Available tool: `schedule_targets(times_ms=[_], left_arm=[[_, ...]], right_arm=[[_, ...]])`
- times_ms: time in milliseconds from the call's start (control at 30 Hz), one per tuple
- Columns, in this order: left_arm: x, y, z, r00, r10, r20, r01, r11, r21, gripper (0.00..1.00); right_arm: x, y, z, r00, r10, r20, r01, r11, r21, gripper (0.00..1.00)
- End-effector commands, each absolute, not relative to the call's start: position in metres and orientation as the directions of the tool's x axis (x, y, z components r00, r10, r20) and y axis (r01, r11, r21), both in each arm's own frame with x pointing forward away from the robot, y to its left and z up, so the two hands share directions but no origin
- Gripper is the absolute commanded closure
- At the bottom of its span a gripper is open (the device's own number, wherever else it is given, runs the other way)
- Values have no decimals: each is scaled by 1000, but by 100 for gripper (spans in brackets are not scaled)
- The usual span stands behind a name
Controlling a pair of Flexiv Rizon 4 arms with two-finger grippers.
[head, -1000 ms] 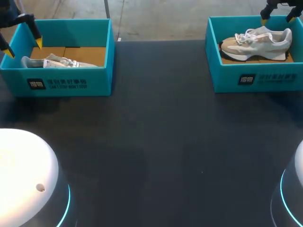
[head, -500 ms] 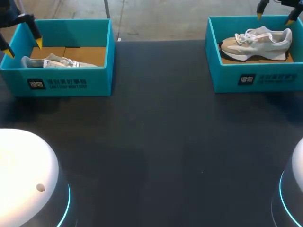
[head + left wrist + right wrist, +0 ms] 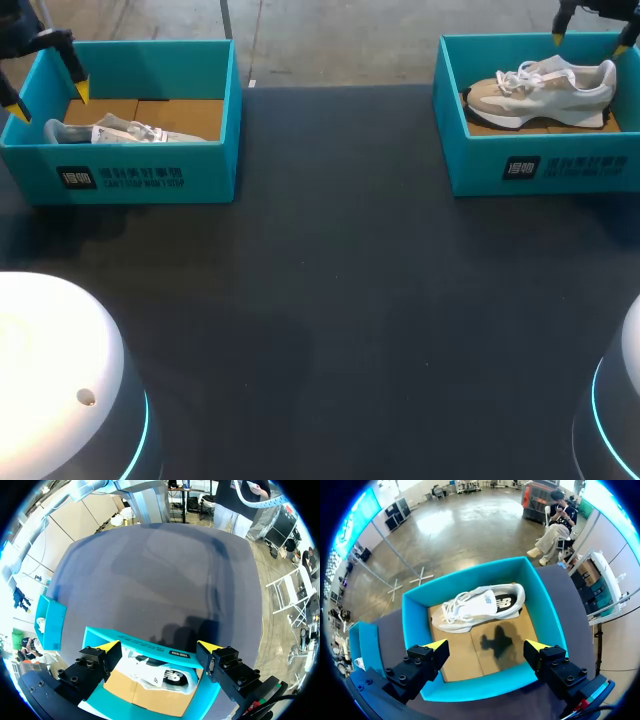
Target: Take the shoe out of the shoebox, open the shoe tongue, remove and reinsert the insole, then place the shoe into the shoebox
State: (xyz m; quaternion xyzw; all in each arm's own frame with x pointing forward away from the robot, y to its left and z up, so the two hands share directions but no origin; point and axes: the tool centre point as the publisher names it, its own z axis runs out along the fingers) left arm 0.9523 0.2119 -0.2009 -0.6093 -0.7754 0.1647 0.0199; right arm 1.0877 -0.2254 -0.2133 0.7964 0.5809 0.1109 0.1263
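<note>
A: How are the arms posed?

B: Both hang over the far corners of the table. The left gripper hovers above the left end of the left shoebox, fingers spread wide with nothing pinched between them. The right gripper hangs above the right shoebox, its yellow tips likewise far apart and touching nothing.

A: Anything hard to make out?

B: In the head view both arms are cut off at the edges, and of the right one little more than the two tips shows. The left shoe is half hidden behind its box's near wall, so I cannot tell how it lies. In the left wrist view a box wall covers part of it too.

A: And the boxes?

B: Each is teal and open-topped, with a brown cardboard floor and one shoe inside. The right shoe — beige and white, white laces, dark sole — lies lengthwise, toe to the left. In the right wrist view it sits ahead of the spread fingers, with a dark shadow on the cardboard beside it. The left shoe is pale grey-white, toward the left end of its box, under the left gripper.
</note>
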Motion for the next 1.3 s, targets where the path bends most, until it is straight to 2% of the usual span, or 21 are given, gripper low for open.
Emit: schedule_targets(times_ms=[33,433,867,1267,1300], left_arm=[[951,212,-202,-256,951,-171,939,203,-276,0],[951,212,-202,-256,951,-171,939,203,-276,0],[951,212,-202,-256,951,-171,939,203,-276,0],[951,212,-202,-256,951,-171,939,203,-276,0],[951,212,-202,-256,951,-171,939,203,-276,0]], right_arm=[[1108,-241,-227,286,957,46,919,-288,269,0],[1128,-279,-252,287,956,-60,934,-265,241,0],[1128,-279,-252,287,956,-60,934,-265,241,0],[1159,-299,-266,300,951,-77,931,-274,242,0],[1160,-300,-268,300,950,-82,931,-274,242,10]])
